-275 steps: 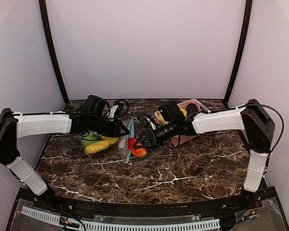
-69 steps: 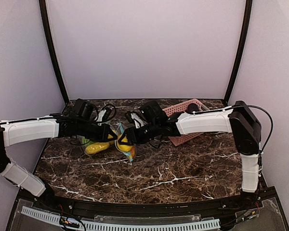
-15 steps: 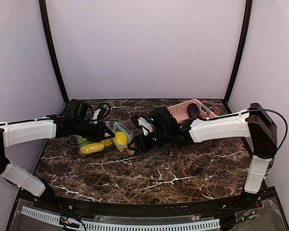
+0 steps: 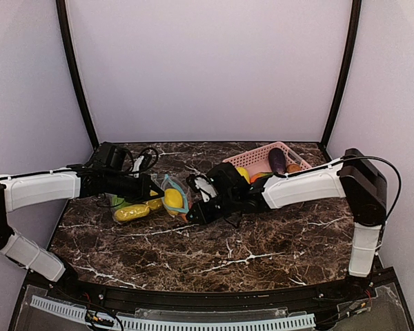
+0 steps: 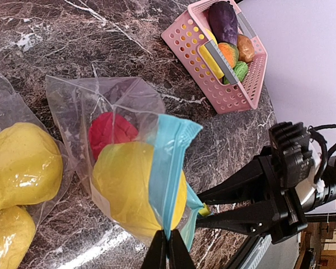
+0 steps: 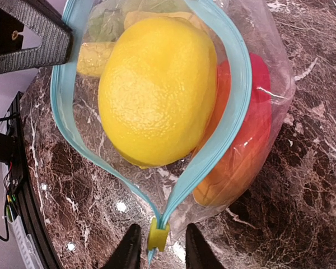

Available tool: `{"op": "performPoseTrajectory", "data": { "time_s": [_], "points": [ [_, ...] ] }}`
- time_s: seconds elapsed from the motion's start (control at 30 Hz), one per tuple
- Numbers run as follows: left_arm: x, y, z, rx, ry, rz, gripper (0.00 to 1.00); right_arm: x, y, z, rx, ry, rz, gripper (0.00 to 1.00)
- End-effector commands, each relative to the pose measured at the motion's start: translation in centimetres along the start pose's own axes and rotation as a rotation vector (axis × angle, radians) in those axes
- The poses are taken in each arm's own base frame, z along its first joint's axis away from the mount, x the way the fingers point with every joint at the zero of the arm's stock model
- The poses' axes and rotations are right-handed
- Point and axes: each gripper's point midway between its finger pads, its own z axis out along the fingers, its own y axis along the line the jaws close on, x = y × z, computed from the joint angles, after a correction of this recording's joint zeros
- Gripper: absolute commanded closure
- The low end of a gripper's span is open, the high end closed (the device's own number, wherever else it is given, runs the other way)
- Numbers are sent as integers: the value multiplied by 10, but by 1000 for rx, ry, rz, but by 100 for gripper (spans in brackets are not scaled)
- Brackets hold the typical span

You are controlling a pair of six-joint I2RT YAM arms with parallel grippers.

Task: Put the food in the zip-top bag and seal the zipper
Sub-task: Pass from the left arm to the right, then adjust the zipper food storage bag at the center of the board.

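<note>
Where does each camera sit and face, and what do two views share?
Top external: above, behind the bases, facing down on the table; left arm and right arm show.
Left wrist: faces the bag pinched in the left gripper.
Right wrist: faces down at the slider inside the right gripper.
Shared: both wrist views show the lemon.

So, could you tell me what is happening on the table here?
The left tool pinches the blue rim of the zip-top bag, whose mouth gapes with a yellow fruit and a red fruit inside. The right tool straddles the zipper slider, not yet gripping it. A purple eggplant and other pieces sit in the pink basket.
</note>
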Motion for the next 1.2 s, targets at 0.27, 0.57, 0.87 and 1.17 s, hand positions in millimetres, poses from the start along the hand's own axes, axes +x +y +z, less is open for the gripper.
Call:
{"op": "performPoseTrajectory", "data": {
  "time_s": [0.27, 0.57, 0.87, 1.17],
  "points": [
    [-16, 2, -28, -63, -94, 52, 74, -24, 37, -28, 34, -114, -242, 100],
    [-22, -4, -40, -74, -60, 138, 14, -5, 47, -42, -3, -136, -299, 100],
    [0, -12, -9, 78, 96, 148, 4, 14, 53, -36, -63, -117, -312, 100],
    [-1, 4, 17, 39, 166, 140, 35, 24, 52, -32, -77, -96, -307, 100]
  ]
}}
